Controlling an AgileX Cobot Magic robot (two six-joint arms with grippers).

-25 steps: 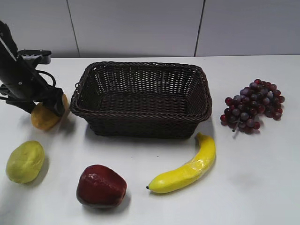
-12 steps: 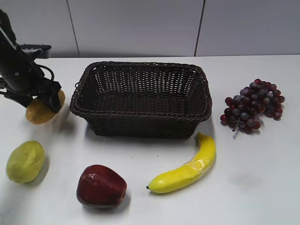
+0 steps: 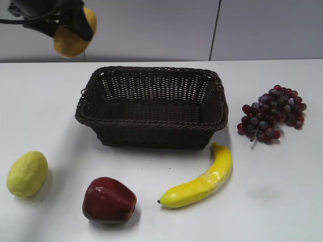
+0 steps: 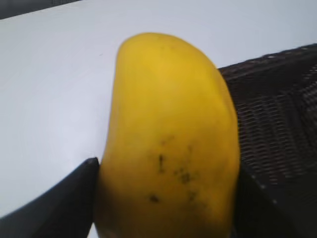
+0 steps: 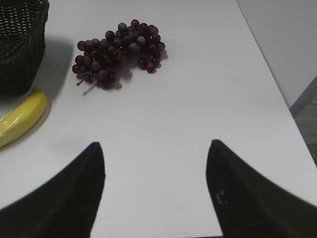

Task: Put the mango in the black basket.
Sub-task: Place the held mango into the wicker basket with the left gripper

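Note:
My left gripper (image 3: 74, 26) is shut on the mango (image 3: 73, 36), an orange-yellow fruit with dark specks, and holds it high in the air at the top left, above and to the left of the black basket (image 3: 151, 123). In the left wrist view the mango (image 4: 171, 139) fills the middle between the two dark fingers, with the basket's woven rim (image 4: 277, 99) to its right below. The basket is empty. My right gripper (image 5: 156, 148) is open and empty over bare table; it does not show in the exterior view.
A pale yellow-green lemon-like fruit (image 3: 27, 173) and a dark red apple (image 3: 108, 199) lie at the front left. A banana (image 3: 202, 179) lies in front of the basket's right corner. A bunch of grapes (image 3: 272, 113) lies at the right.
My left gripper has lifted the mango from the table left of the basket up high and a little to the right. Nothing else moved.

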